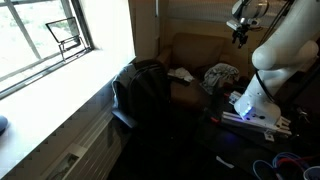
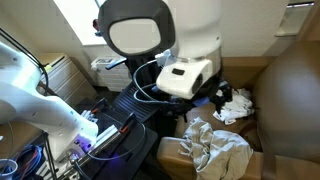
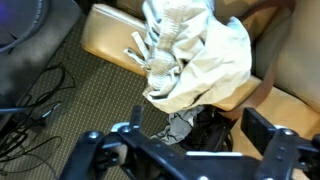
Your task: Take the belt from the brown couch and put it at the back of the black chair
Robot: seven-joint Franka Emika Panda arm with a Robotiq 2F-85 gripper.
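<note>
My gripper (image 1: 240, 34) hangs high above the brown couch (image 1: 195, 50), open, nothing between its fingers. In the wrist view the gripper (image 3: 200, 128) looks straight down, its two black fingers (image 3: 266, 128) wide apart. Below it lies a dark, limp bundle (image 3: 212, 122) on the couch (image 3: 292, 95), partly under pale cloth; it looks like black cloth or a bag. The black chair (image 1: 140, 95) stands in front of the couch with its tall padded back towards the window.
A crumpled pale cloth (image 3: 195, 50) and a grey rag (image 3: 178, 125) lie beside the dark bundle. A grey mottled cloth (image 1: 222, 75) and a small white item (image 1: 180, 75) rest on the couch seat. Cables (image 3: 40, 95) trail over the floor. The robot's base (image 1: 255, 105) stands nearby.
</note>
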